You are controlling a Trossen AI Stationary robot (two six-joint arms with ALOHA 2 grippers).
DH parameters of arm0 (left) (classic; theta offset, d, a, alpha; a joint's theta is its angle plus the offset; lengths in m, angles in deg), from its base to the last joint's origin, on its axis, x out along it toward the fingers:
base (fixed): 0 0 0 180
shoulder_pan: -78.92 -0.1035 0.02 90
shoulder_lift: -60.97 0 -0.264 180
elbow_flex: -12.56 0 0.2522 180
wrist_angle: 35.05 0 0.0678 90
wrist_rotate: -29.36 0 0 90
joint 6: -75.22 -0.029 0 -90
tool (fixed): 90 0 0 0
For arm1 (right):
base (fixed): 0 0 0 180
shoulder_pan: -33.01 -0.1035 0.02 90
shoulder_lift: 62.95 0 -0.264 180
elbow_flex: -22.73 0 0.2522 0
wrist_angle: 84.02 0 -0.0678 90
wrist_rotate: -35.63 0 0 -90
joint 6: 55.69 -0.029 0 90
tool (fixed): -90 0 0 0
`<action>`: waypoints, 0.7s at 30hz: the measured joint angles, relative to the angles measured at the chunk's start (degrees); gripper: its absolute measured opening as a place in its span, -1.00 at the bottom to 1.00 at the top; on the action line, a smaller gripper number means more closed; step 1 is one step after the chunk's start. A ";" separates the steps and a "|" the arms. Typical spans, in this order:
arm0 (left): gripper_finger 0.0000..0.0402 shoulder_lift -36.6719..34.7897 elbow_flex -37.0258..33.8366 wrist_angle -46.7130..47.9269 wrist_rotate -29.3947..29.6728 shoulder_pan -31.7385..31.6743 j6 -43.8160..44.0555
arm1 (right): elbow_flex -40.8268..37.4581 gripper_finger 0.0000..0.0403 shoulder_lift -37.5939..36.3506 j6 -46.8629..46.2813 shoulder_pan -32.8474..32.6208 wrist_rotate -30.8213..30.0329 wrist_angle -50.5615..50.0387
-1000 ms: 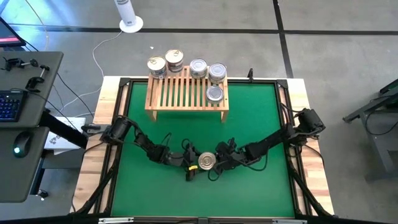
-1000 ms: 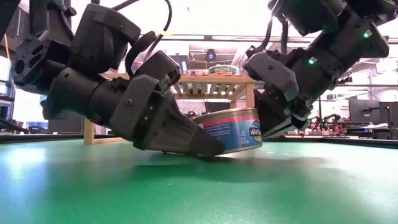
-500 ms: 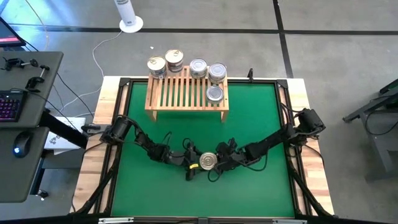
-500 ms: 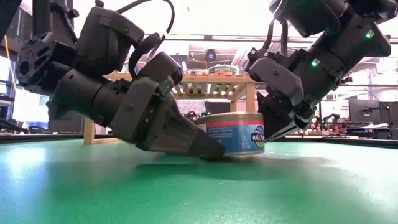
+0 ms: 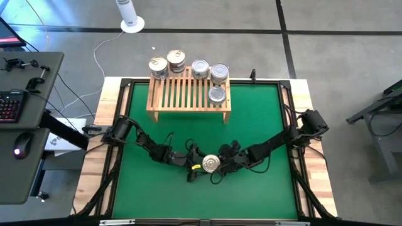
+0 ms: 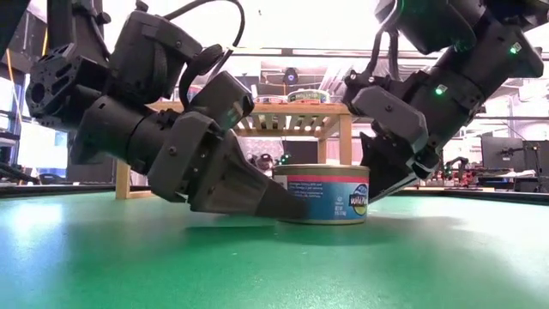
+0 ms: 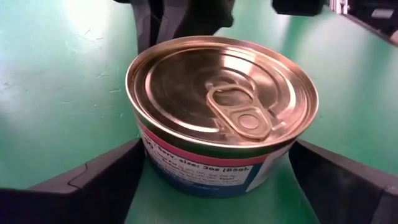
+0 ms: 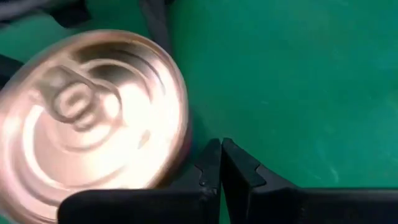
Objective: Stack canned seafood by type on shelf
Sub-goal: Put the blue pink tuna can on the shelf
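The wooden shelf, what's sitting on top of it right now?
On the shelf, five tin positions show: four along the back edge and one silver tin nearer the front right. From above, stack heights are hidden, and whatever sits under the slats cannot be seen.

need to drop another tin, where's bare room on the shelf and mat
Free: the shelf's front-left slats, and the mat right of it. Crowded: the shelf's back edge and right end, lined with tins, and mid-mat, where both grippers flank the gold tin.
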 joint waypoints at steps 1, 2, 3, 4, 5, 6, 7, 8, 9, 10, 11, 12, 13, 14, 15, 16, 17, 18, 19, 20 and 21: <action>0.93 -0.23 -0.02 0.45 -0.06 0.12 -0.69 | 0.00 -1.00 -0.02 -0.52 -0.03 0.01 -0.90; 0.93 -0.60 0.00 1.06 -0.04 0.25 -1.05 | 0.01 -1.00 -0.06 -1.13 -0.04 -0.04 -1.71; 0.93 -1.14 0.00 1.92 0.07 0.47 -1.40 | 0.07 -1.00 -0.14 -1.81 -0.07 -0.04 -2.50; 0.93 -1.75 -0.01 2.72 0.21 0.66 -1.95 | 0.11 -1.00 -0.19 -2.26 -0.13 -0.06 -3.33; 0.93 -2.16 -0.14 2.98 0.52 0.91 -2.68 | 0.11 -1.00 -0.24 -2.68 -0.26 -0.13 -3.97; 0.93 -2.29 -0.17 2.71 0.79 1.19 -3.20 | 0.11 -1.00 -0.24 -2.95 -0.39 -0.35 -4.41; 0.93 -2.30 -0.17 2.04 1.23 1.41 -3.47 | 0.11 -1.00 -0.24 -2.95 -0.55 -0.52 -4.52; 0.93 -2.30 -0.06 1.46 1.81 1.60 -3.67 | 0.11 -1.00 -0.24 -2.95 -0.71 -0.56 -4.45; 0.93 -2.27 0.21 1.38 2.34 1.71 -3.70 | 0.13 -1.00 -0.24 -2.95 -0.84 -0.65 -4.38; 0.93 -1.89 0.50 0.90 2.88 1.72 -3.75 | 0.17 -1.00 -0.24 -2.97 -0.98 -0.70 -4.41; 0.93 -1.57 0.61 0.83 3.48 1.74 -3.67 | 0.17 -1.00 -0.24 -2.96 -1.13 -0.81 -4.38; 0.93 -1.21 0.51 1.00 3.95 1.73 -3.38 | 0.17 -1.00 -0.24 -2.97 -1.28 -0.94 -4.35; 0.93 -0.74 0.52 0.32 4.12 1.72 -3.06 | 0.17 -1.00 -0.24 -3.04 -1.46 -1.03 -4.35; 0.93 -0.51 0.58 -0.59 4.16 1.72 -3.09 | 0.17 -1.00 -0.22 -3.36 -1.63 -1.29 -4.35; 0.93 -0.37 0.60 -1.91 4.29 1.72 -3.12 | 0.17 -1.00 -0.20 -3.52 -1.77 -1.52 -4.37; 0.93 -0.28 0.77 -3.30 4.43 1.83 -3.23 | 0.17 -1.00 -0.20 -3.87 -1.84 -1.60 -4.46; 0.93 -0.15 1.05 -4.25 4.59 1.93 -3.48 | 0.17 -1.00 -0.20 -3.93 -1.86 -1.66 -4.52; 0.93 0.13 1.33 -4.99 4.78 2.04 -3.78 | 0.17 -1.00 -0.20 -4.04 -1.84 -1.60 -4.49; 0.93 0.36 1.67 -5.02 4.84 2.05 -4.13 | 0.15 -1.00 -0.20 -4.08 -1.85 -1.63 -4.32; 0.93 0.72 2.14 -4.85 4.95 2.05 -4.36 | 0.13 -1.00 -0.17 -4.40 -1.86 -1.77 -4.14; 0.93 1.16 2.84 -4.84 4.97 2.05 -4.63 | 0.11 -1.00 -0.15 -4.86 -1.86 -1.85 -4.02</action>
